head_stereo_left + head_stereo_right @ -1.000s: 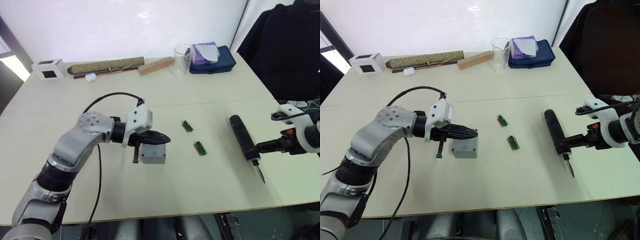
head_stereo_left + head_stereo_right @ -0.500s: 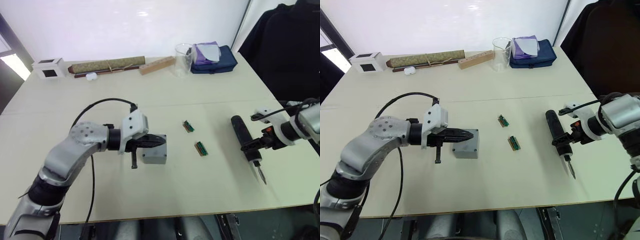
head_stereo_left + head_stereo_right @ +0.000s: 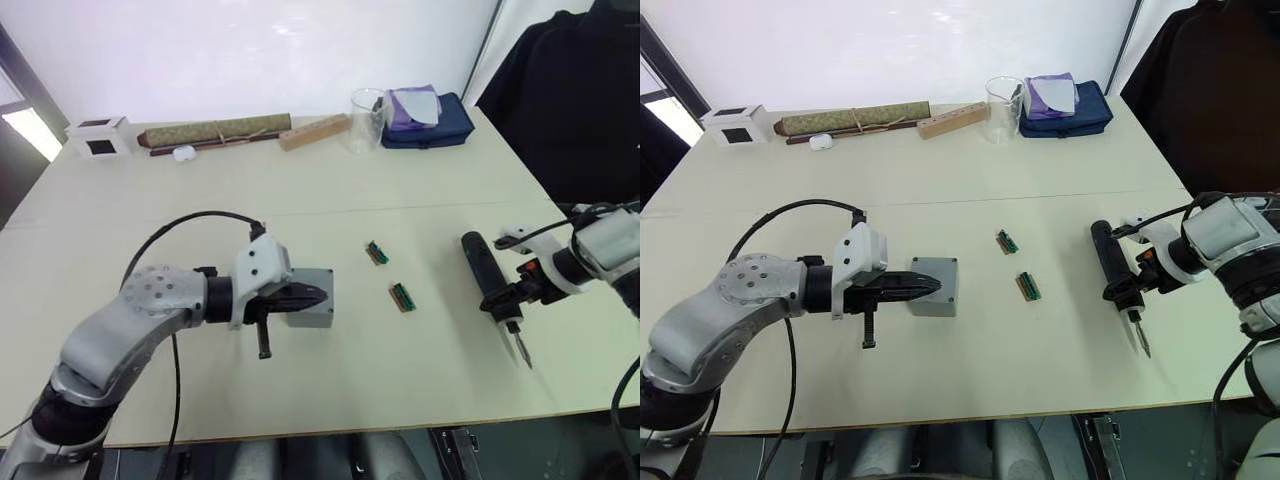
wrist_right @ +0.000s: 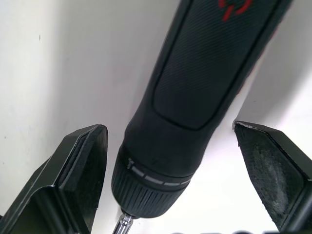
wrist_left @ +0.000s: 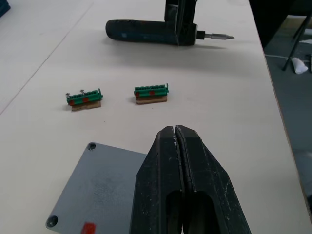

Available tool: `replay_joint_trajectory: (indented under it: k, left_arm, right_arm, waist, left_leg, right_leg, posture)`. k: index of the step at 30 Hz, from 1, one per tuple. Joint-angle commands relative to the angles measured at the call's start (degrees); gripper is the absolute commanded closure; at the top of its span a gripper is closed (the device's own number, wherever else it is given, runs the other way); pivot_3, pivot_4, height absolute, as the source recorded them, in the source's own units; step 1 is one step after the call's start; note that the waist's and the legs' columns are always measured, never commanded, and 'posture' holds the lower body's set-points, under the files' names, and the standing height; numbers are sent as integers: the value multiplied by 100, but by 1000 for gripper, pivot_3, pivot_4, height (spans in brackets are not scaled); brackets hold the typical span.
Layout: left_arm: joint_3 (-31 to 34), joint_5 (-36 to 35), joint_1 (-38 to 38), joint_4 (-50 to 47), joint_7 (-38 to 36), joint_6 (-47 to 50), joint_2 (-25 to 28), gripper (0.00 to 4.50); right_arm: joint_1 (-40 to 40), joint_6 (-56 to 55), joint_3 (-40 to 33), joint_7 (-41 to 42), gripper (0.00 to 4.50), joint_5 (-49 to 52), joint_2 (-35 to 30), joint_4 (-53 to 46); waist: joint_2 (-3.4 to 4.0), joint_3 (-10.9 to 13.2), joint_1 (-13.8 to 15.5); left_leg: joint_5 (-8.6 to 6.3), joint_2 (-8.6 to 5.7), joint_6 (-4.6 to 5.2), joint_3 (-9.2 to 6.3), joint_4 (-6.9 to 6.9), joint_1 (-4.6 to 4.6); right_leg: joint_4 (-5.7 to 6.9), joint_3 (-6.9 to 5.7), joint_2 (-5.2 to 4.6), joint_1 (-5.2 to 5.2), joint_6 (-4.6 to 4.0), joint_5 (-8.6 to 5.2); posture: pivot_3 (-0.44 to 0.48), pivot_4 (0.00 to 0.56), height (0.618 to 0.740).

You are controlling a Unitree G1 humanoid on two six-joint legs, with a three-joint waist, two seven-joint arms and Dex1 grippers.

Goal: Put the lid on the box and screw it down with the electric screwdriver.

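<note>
The grey box stands left of the table's centre. The flat grey lid lies on top of it, showing corner screw holes and a small red mark. My left gripper is shut on nothing, its tips hovering over the lid's near edge, and it also shows from the head camera. On the right, the black electric screwdriver lies on the table, its metal bit pointing toward the front edge. My right gripper is open, with one finger on each side of the screwdriver's collar.
Two small green terminal blocks lie between box and screwdriver. Along the back stand a white cube, a brown roll, a wooden block, a clear beaker and a blue pouch. A chair draped in black stands at back right.
My left gripper has drawn back slightly to the left over the box. My right arm has swung in closer over the screwdriver's bit end. The screwdriver has stayed on the table.
</note>
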Motion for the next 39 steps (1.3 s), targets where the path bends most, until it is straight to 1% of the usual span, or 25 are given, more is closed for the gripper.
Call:
replay_joint_trajectory:
  k: [1,3,8,12,14,15,21,23,25,28,30,33,35,37,39]
  left_arm:
    - [88,125,-153,120,-78,-324,96,4500]
    - [52,166,-248,278,-134,-431,90,4500]
    - [-138,183,-508,594,-269,-551,-34,4500]
    - [-181,154,-603,730,-370,-603,-64,4500]
    - [-219,164,-622,769,-394,-613,-83,4500]
    - [-253,175,-623,781,-400,-628,-110,4500]
    - [-377,238,-630,808,-374,-651,-219,4500]
    - [-421,267,-719,787,-264,-634,-322,4500]
    - [-407,236,-695,718,-170,-602,-425,4500]
    - [-440,228,-510,594,-55,-561,-510,4500]
    - [-466,235,-447,539,24,-534,-563,4500]
    - [-473,266,-437,540,74,-531,-574,4500]
    - [-524,270,-454,503,149,-489,-611,4500]
    - [-494,251,-360,485,178,-493,-608,4500]
    - [-459,239,-282,484,206,-505,-606,4500]
  right_arm:
    - [-9,-99,-85,-11,59,-232,157,455]
    - [-23,-108,-130,8,59,-287,252,627]
    - [2,-202,-138,119,59,-446,405,700]
    - [173,-197,-13,206,59,-607,439,516]
    - [224,-199,14,244,532,-681,428,424]
    - [275,-127,53,309,682,-678,364,167]
    - [471,456,157,569,682,-510,27,-1087]
    - [583,790,210,415,682,-477,4,-1499]
    - [620,1043,199,188,682,-492,130,-1586]
    - [644,1148,232,-106,682,-600,291,-1222]
    - [638,1209,249,-214,682,-599,373,-1003]
    - [415,1521,213,-390,682,-531,688,-537]
    - [293,1455,236,-461,682,-558,803,-249]
    - [98,1401,302,-554,682,-622,1033,143]
    - [-6,1318,444,-557,682,-670,1128,293]
  waist:
    - [-11,-4,2]
    - [-22,-6,2]
    - [-34,-13,4]
    - [-51,-18,-6]
    - [-55,-20,1]
    - [-55,-20,5]
    - [-53,-19,16]
    - [-52,-18,18]
    - [-52,-18,15]
    - [-60,-22,12]
    - [-83,-36,14]
    - [-124,-61,19]
    - [-149,-77,25]
    - [-171,-90,18]
    - [-185,-98,-2]
  left_leg:
    - [0,0,0,-1,0,3]
    - [0,0,0,-5,1,8]
    - [0,0,-1,-14,2,18]
    - [-1,1,-1,-14,2,19]
    - [-1,1,-1,-16,0,19]
    - [-1,1,-1,-18,1,19]
    - [-1,2,-1,-24,-7,17]
    - [-1,3,-1,-29,-12,17]
    - [-1,3,-1,-31,-12,17]
    - [-1,3,-1,-31,-9,17]
    - [-1,3,-1,-31,-8,20]
    - [-1,3,-1,-32,-7,28]
    - [-1,2,-1,-32,-7,35]
    - [-1,2,-2,-32,-6,38]
    - [-2,2,-2,-32,-6,44]
  right_leg:
    - [-1,-1,0,5,0,0]
    - [-4,-5,0,15,-1,0]
    - [-35,-14,-1,45,-4,0]
    - [-44,-14,-2,50,-1,3]
    - [-44,-15,-2,50,-1,3]
    - [-44,-17,-2,50,-1,3]
    - [-44,-21,-2,47,1,3]
    - [-44,-25,0,45,0,2]
    - [-44,-26,0,45,0,2]
    - [-44,-27,-1,48,0,3]
    - [-45,-27,-2,52,0,3]
    - [-51,-28,-2,63,-3,3]
    - [-64,-29,-3,77,-25,-5]
    - [-69,-30,-5,83,-25,-5]
    - [-77,-29,-6,94,-25,-4]
  posture:
    - [0,150,740]
    - [0,150,740]
    - [0,150,740]
    - [0,150,740]
    - [0,150,740]
    - [0,150,740]
    - [0,150,740]
    - [0,150,740]
    - [0,150,740]
    - [0,150,740]
    - [0,150,740]
    - [0,150,740]
    - [0,150,740]
    - [0,150,740]
    - [0,150,740]
